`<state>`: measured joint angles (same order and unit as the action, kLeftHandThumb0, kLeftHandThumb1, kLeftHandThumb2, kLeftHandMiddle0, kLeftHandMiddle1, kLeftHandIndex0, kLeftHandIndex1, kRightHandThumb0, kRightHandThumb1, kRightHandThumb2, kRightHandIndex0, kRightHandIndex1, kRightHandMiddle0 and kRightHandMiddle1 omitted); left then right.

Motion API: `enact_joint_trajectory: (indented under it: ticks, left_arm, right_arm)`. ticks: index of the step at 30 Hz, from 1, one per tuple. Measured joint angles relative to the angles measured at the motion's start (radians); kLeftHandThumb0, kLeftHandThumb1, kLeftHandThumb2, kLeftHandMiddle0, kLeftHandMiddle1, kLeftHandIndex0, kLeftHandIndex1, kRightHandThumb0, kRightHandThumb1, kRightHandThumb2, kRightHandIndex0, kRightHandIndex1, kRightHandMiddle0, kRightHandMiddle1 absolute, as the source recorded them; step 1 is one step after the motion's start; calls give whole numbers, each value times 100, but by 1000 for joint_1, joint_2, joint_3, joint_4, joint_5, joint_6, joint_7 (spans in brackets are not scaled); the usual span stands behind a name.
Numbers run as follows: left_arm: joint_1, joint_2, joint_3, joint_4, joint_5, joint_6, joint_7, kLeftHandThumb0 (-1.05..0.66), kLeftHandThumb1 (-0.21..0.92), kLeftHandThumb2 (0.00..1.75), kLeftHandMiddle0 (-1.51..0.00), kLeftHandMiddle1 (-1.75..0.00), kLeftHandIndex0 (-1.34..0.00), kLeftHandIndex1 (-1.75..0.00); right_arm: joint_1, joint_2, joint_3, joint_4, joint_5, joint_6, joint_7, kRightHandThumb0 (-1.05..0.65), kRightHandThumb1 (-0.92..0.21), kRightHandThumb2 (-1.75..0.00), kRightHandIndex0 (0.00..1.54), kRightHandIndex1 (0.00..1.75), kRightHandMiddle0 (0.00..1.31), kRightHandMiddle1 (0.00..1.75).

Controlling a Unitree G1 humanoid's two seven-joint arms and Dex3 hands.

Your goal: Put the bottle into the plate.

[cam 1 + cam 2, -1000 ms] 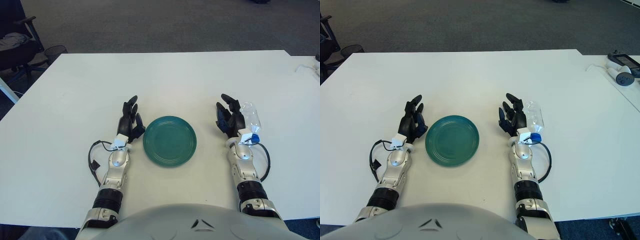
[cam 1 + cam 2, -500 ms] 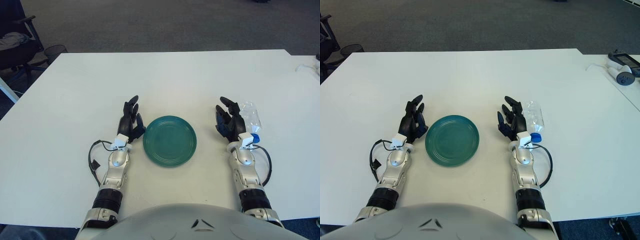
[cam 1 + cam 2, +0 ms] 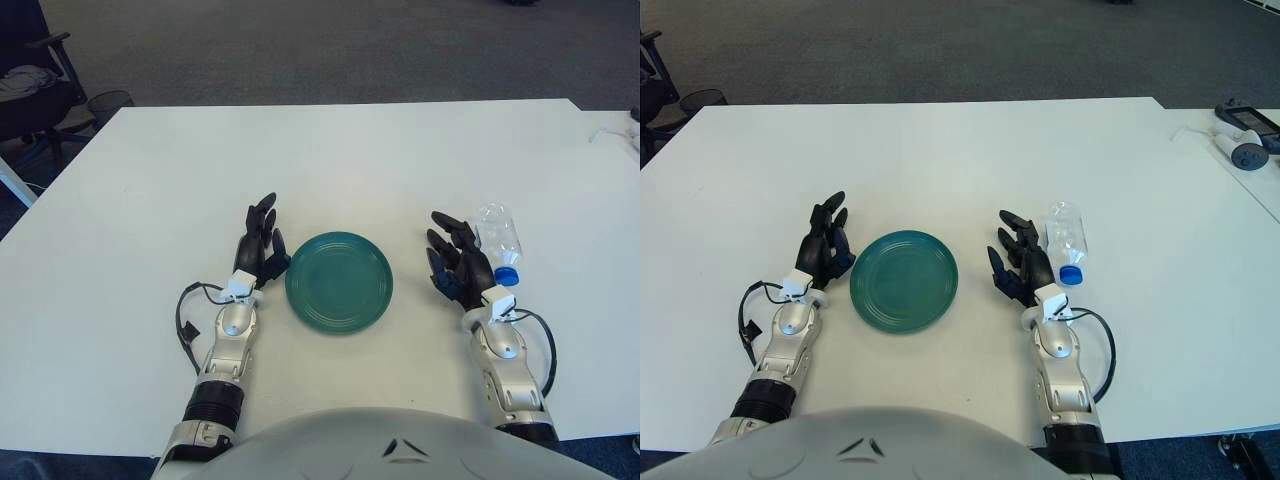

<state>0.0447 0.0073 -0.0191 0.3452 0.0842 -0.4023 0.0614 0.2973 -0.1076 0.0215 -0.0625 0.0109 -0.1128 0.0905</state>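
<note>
Both forearms reach forward from the robot's torso, roughly parallel, silver at the wrist and dark at the fingers. The left robot hand (image 3: 259, 245) points ahead with its three dark fingers extended and loosely fanned, holding nothing. A black cable loops out from the left wrist on its outer side. The right robot hand (image 3: 1021, 268) also points forward, angled slightly toward the robot's left, its fingers spread apart and relaxed, grasping nothing. A black cable curves from the right wrist on its outer side, back along the forearm
</note>
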Motion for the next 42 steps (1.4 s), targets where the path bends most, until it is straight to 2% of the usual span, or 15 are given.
enact_joint_trajectory:
  ticks: [7, 18, 26, 42]
  left_arm:
    - [8, 3, -2, -4, 0, 1, 0, -88, 92, 100, -30, -1, 0, -62]
    - [6, 3, -4, 7, 0, 2, -1, -88, 92, 101, -31, -1, 0, -62]
    - [0, 3, -5, 12, 0, -1, -3, -88, 92, 102, -31, -1, 0, -62]
    - [-37, 8, -10, 47, 2, -2, -14, -88, 92, 103, -29, 0, 0, -58]
  right_arm:
    - [118, -17, 8, -101, 36, 5, 45, -55, -89, -50, 38, 0, 0, 55]
    - [172, -52, 9, -143, 80, 2, 104, -58, -88, -50, 35, 0, 0, 53]
    - [240, -121, 9, -187, 78, -30, 157, -61, -88, -50, 36, 1, 0, 60]
    - [244, -138, 9, -185, 76, -44, 166, -61, -88, -50, 37, 2, 0, 63]
